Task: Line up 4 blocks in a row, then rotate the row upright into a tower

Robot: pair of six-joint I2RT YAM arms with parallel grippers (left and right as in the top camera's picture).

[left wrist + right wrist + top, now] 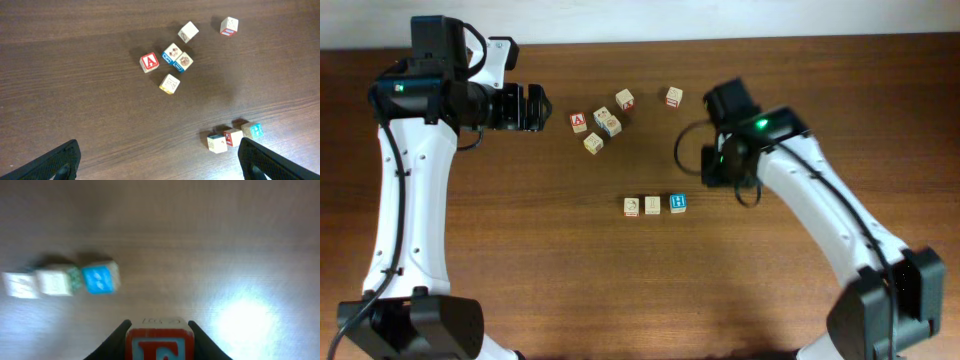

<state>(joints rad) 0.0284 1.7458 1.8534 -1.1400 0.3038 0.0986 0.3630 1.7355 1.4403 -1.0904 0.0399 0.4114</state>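
Note:
Three light-wood blocks lie in a row mid-table: a pale one (632, 206), another pale one (652, 205) and one with a blue letter face (678, 203). The right wrist view shows the same row, blurred, with the blue block (100, 278) at its right end. My right gripper (159, 327) is shut on a fourth block (160, 342) with a red-framed red letter face, held above the table to the right of the row. In the overhead view the right gripper (725, 165) hides that block. My left gripper (535, 108) hangs open and empty at the far left, its fingers (60, 162) spread wide.
Loose cubes lie at the back of the table: a red "A" cube (578, 122), a touching pair (607, 122), a yellow-edged cube (593, 143), and two more (625, 99) (674, 96). A bright glare patch (245, 315) marks the wood right of the held block.

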